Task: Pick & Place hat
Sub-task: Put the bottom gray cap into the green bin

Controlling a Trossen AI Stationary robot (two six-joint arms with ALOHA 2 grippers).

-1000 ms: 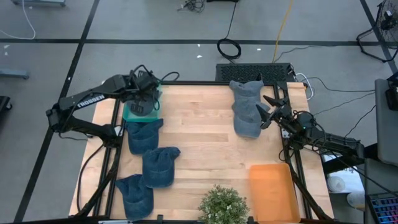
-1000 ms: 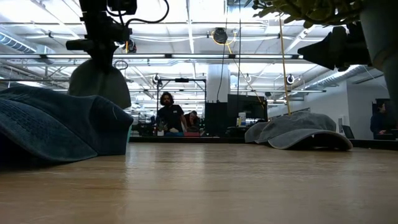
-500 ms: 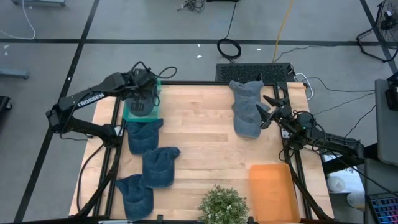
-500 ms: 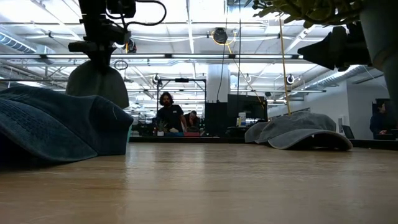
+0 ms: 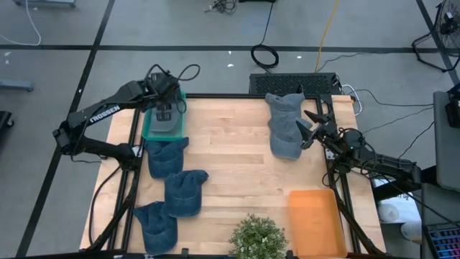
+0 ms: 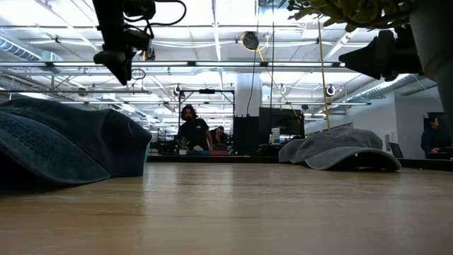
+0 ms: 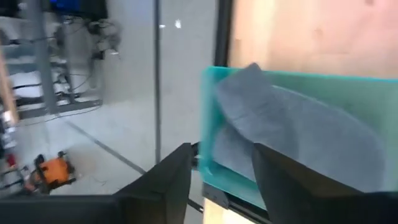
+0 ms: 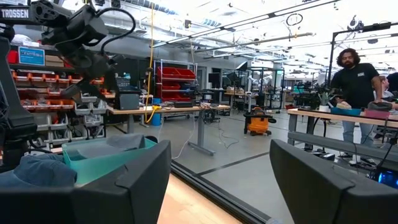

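Observation:
A grey hat (image 5: 167, 126) lies inside the teal bin (image 5: 146, 129) at the table's far left corner; the left wrist view shows it filling the bin (image 7: 298, 134). My left gripper (image 5: 164, 106) hovers open above the bin with nothing between its fingers (image 7: 221, 180), and it shows high up in the low view (image 6: 120, 69). My right gripper (image 5: 309, 126) waits open beside a stack of grey hats (image 5: 285, 124) at the far right. Three blue hats (image 5: 167, 157) (image 5: 185, 191) (image 5: 157, 226) rest crown up along the left side.
An orange tray (image 5: 315, 221) sits at the near right and a potted plant (image 5: 257, 237) at the near edge. The middle of the wooden table (image 5: 237, 158) is bare. People stand in the room beyond the table (image 6: 191, 131).
My left gripper has opened and let go of the grey hat. The hat hung below the fingers before and has now fallen into the teal bin. The gripper has rolled and drifted toward the table's far edge, rising slightly.

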